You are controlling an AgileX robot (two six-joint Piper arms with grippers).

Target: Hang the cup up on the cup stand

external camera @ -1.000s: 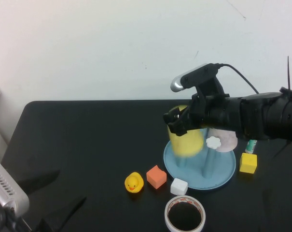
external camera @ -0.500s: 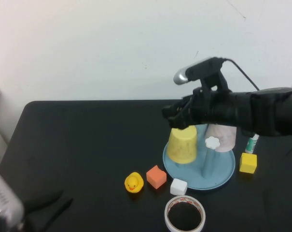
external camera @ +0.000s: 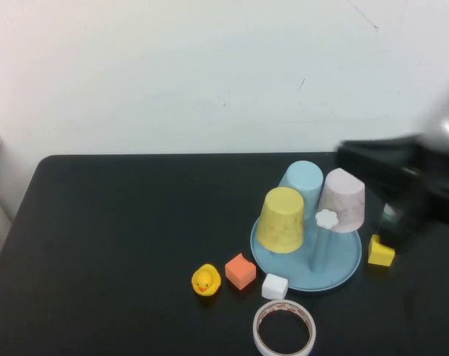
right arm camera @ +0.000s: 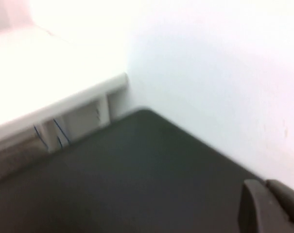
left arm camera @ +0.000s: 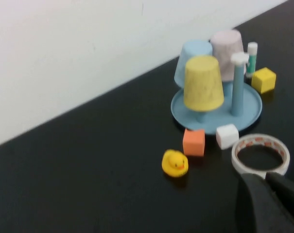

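The yellow cup (external camera: 281, 219) hangs upside down over a post of the cup stand (external camera: 344, 261), free of any gripper; it also shows in the left wrist view (left arm camera: 203, 83). One post with a white flower knob (external camera: 326, 219) stands bare beside it. My right arm (external camera: 402, 178) is a dark blur at the table's right edge, well clear of the stand; my right gripper (right arm camera: 263, 184) is shut and empty. My left gripper (left arm camera: 266, 177) is shut and empty, well above the table off to the left, and is out of the high view.
A light blue cup (external camera: 302, 178) and a pale pink cup (external camera: 343, 200) hang on the stand's back posts. A rubber duck (external camera: 205, 280), orange cube (external camera: 240, 271), white cube (external camera: 274, 286) and white tape roll (external camera: 260, 326) lie in front. A yellow cube (external camera: 381, 251) lies right.
My right gripper let go of the yellow cup on the post and pulled back to the right edge. The left arm has left the high view's lower left corner.
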